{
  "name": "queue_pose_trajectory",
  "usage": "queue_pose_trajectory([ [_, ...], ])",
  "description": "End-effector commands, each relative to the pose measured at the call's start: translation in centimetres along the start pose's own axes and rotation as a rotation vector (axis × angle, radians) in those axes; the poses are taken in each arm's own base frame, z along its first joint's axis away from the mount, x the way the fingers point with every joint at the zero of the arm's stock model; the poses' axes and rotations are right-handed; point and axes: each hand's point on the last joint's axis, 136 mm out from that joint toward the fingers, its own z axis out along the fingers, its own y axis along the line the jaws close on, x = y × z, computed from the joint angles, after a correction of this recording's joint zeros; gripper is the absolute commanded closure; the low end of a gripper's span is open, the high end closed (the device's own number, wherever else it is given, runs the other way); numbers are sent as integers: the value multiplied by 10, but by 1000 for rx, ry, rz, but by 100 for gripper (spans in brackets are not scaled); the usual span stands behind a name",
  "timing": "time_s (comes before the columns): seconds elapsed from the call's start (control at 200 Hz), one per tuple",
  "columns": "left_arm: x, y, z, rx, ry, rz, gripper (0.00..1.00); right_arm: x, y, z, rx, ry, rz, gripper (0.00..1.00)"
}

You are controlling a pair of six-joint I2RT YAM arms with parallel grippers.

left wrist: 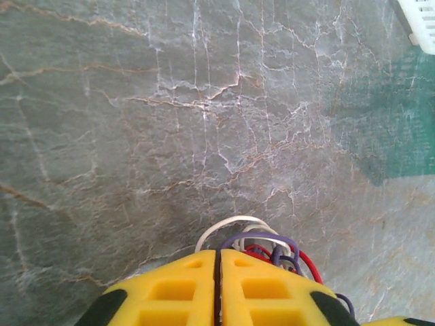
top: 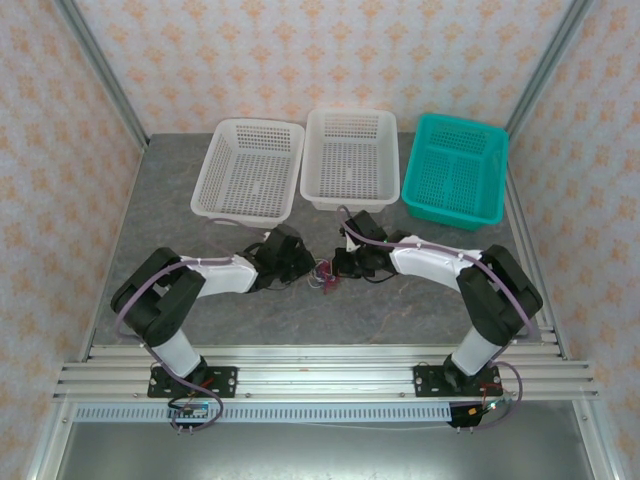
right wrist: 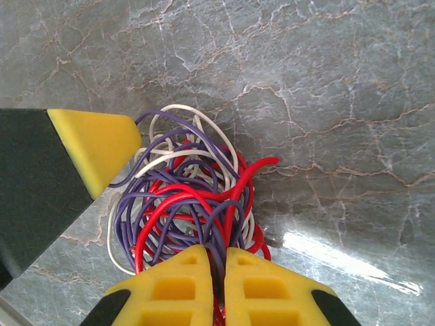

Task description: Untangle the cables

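Just in front of the middle white basket (top: 342, 203), the cables (right wrist: 190, 197) sit knotted. My right gripper (right wrist: 217, 257) pinches them tight; my left gripper (left wrist: 218, 257) is closed too, on what I cannot tell. Next, a slow pull apart, I think.

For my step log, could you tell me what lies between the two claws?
The tangle of purple, white and red cables lies between the left claw and the right claw; the top external and right wrist views show it.
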Motion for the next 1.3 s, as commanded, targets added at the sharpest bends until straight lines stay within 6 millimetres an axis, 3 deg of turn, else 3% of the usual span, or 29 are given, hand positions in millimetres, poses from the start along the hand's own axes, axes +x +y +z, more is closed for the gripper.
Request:
queue_pose_trajectory([
  [0.0,-15,-4,-19,-41,-71,52,100,4,-27,3,135,-3,13,93],
  [0.08,-21,4,-33,-97,-111,92,100,-6,-52,-7,269,-86,57,100],
  [0.26,-42,32,-74,-237,-210,146,100,-18,-108,-43,441,-240,207,100],
  [0.36,-45,42,-89,-248,-237,153,100,-19,-127,-57,489,-282,243,96],
  [0.44,-41,35,-90,-204,-215,190,100,-22,-116,-59,440,-279,195,87],
  [0.525,-34,26,-86,-168,-174,224,100,-29,-90,-62,352,-269,135,64],
  [0.566,-33,23,-84,-162,-167,238,100,-35,-77,-70,358,-298,78,54],
  [0.671,-31,20,-83,-162,-165,246,100,-47,-43,-89,407,-387,-114,40],
  [0.761,-32,20,-84,-165,-168,247,100,-49,-12,-88,390,-408,-267,35],
  [0.886,-33,20,-86,-171,-177,244,100,-40,18,-60,393,-340,-418,34],
  [0.936,-34,21,-88,-177,-184,236,100,-40,16,-49,443,-310,-424,33],
  [1.116,-39,33,-101,-230,-228,206,100,-48,-30,-28,763,-276,-370,32],
  [1.296,-56,57,-132,-342,-345,164,100,-30,-63,-10,762,-236,-272,39],
])
